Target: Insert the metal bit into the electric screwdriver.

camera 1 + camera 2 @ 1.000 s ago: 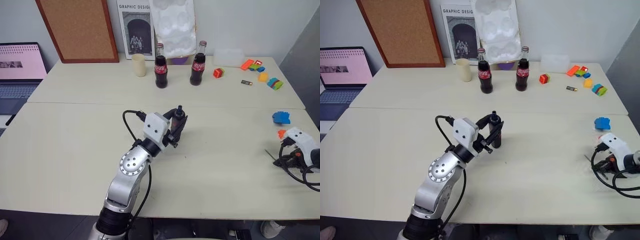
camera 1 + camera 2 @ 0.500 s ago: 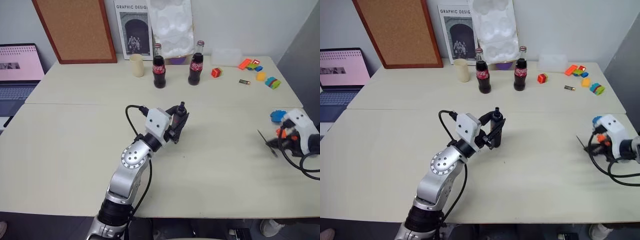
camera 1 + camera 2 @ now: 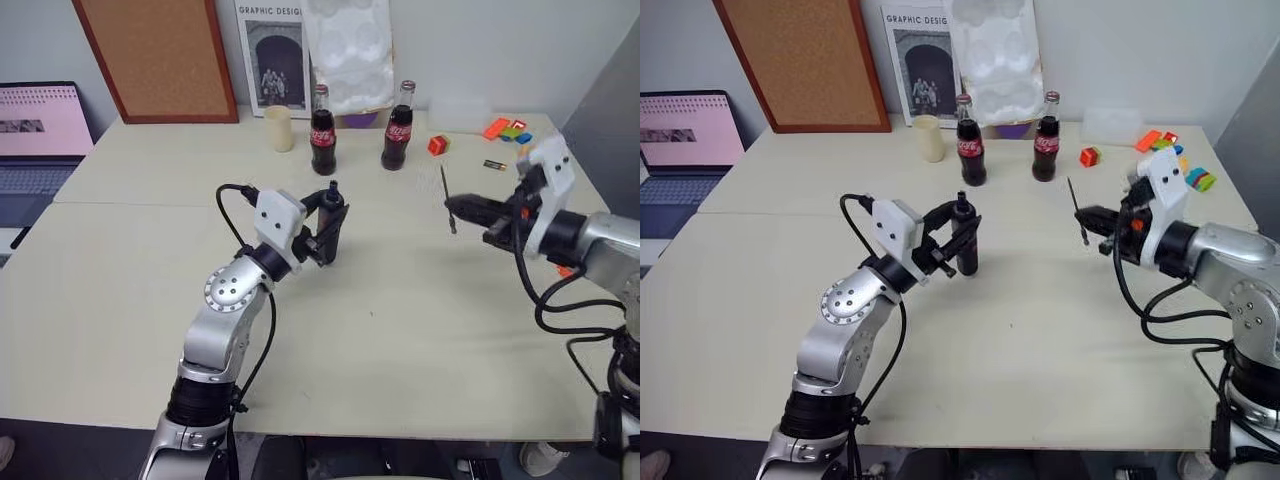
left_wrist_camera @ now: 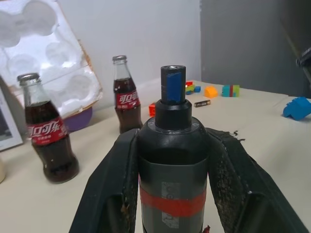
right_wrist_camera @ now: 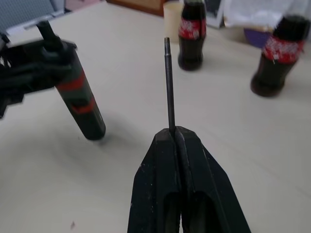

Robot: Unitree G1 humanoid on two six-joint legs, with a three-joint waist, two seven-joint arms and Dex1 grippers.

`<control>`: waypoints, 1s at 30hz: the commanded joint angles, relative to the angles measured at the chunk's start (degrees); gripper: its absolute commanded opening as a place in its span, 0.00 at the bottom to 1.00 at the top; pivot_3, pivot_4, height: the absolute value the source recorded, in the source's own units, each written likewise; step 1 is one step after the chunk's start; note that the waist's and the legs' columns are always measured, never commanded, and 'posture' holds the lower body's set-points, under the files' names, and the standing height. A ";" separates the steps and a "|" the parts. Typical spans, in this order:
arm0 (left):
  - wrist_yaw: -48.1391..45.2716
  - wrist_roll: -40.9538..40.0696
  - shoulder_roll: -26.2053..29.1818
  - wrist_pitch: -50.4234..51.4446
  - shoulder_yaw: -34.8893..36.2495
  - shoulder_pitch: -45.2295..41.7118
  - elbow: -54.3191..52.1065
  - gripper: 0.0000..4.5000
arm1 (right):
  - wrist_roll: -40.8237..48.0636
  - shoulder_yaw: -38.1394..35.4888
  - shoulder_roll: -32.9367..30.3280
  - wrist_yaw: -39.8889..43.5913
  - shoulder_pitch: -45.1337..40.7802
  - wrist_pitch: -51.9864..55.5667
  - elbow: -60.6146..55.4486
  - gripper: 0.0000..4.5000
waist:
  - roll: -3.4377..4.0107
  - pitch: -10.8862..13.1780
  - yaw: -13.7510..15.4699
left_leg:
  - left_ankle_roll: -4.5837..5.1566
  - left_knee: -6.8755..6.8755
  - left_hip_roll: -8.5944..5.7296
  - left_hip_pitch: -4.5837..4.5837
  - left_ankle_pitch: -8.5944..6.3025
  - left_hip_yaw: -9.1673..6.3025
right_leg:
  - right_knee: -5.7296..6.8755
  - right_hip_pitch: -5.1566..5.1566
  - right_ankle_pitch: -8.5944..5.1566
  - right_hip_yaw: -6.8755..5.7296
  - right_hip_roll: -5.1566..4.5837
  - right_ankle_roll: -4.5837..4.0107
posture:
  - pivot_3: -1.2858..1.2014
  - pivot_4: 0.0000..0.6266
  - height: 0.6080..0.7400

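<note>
My left gripper (image 3: 326, 226) is shut on the electric screwdriver (image 3: 965, 243), a black pen-shaped tool with a red band. It stands nearly upright over the middle of the table, its bluish tip (image 4: 173, 85) pointing up and its lower end well above the tabletop. My right gripper (image 3: 456, 208) is shut on the metal bit (image 3: 446, 196), a thin grey rod that sticks out of its closed fingers (image 5: 176, 145). The bit hangs in the air to the right of the screwdriver, well apart from it. The right wrist view shows the bit (image 5: 168, 82) and the screwdriver (image 5: 82, 104) side by side.
Two cola bottles (image 3: 322, 132) (image 3: 398, 126) and a cream cup (image 3: 278, 129) stand at the back of the table (image 3: 400, 330). Toy bricks (image 3: 508, 131) and a small battery (image 3: 493, 165) lie at the back right. A laptop (image 3: 35, 130) sits far left.
My right arm has risen from the table's right edge and swung left towards the centre, carrying the bit. My left gripper with the screwdriver has shifted a little left and up.
</note>
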 commanded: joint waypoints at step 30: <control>-1.27 0.71 -10.61 -8.12 -5.85 -6.56 13.80 0.36 | -3.13 10.54 18.91 -8.45 1.80 -30.22 -1.36 0.00 | 0.02 -0.01 -0.56 | 0.00 0.00 0.01 -0.14 0.00 -0.05 | 0.11 -0.19 0.01 -0.03 0.02 -0.02 | 0.52 0.24 1.00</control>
